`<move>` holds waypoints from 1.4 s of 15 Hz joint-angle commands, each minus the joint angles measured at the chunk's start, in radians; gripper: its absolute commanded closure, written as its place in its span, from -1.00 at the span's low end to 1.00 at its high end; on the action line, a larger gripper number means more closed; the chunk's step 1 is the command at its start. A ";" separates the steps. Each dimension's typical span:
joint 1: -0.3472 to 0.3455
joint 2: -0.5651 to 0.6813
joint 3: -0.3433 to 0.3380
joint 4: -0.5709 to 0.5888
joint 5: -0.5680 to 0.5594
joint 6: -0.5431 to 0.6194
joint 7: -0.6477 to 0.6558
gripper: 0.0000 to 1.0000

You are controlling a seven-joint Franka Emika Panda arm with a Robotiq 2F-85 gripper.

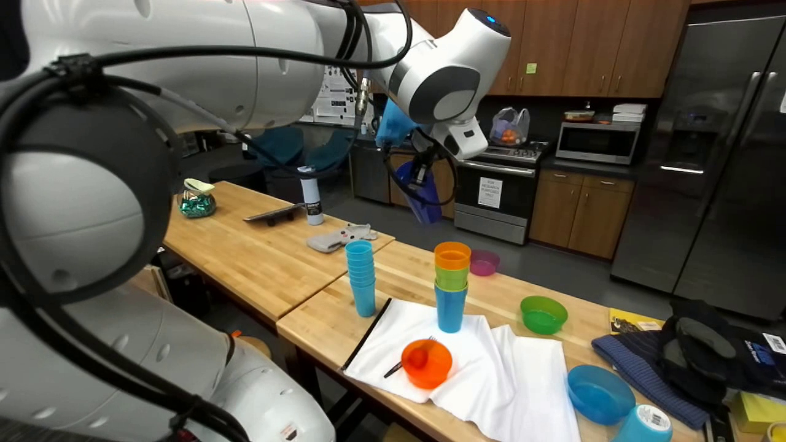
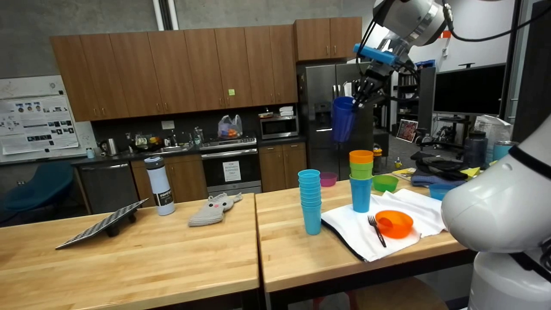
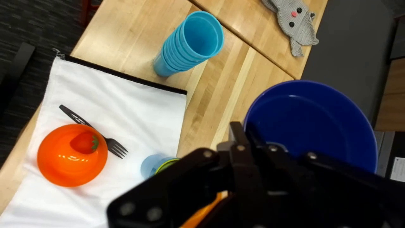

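Note:
My gripper (image 3: 244, 134) is shut on the rim of a dark blue cup (image 3: 316, 123), one finger inside and one outside its wall. The cup (image 2: 343, 122) hangs well above the table, slightly tilted. Below it, in both exterior views, a stack of an orange, a green and a blue cup (image 1: 450, 310) stands on a white cloth (image 1: 424, 319). A tall stack of light blue cups (image 2: 311, 217) is beside the cloth. An orange bowl (image 3: 60, 167) with a red strawberry-like piece (image 3: 83, 143) inside sits by a black fork (image 3: 74, 116). My arm hides part of the coloured stack in the wrist view.
Green (image 1: 543, 315), purple (image 1: 484, 263) and blue (image 1: 600, 393) bowls stand along the table. Dark clothing (image 1: 694, 353) lies at one end. The second table holds a grey knitted animal (image 2: 213, 211), a bottle (image 2: 159, 187) and a tilted dark panel (image 2: 101, 226).

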 commanded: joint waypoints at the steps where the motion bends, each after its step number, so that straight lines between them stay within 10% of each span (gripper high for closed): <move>1: -0.011 0.004 0.010 0.003 0.003 -0.005 -0.003 0.91; 11: -0.016 0.002 -0.061 0.035 0.006 -0.193 -0.146 0.98; 21: -0.170 0.095 -0.201 0.184 -0.032 -0.477 -0.336 0.98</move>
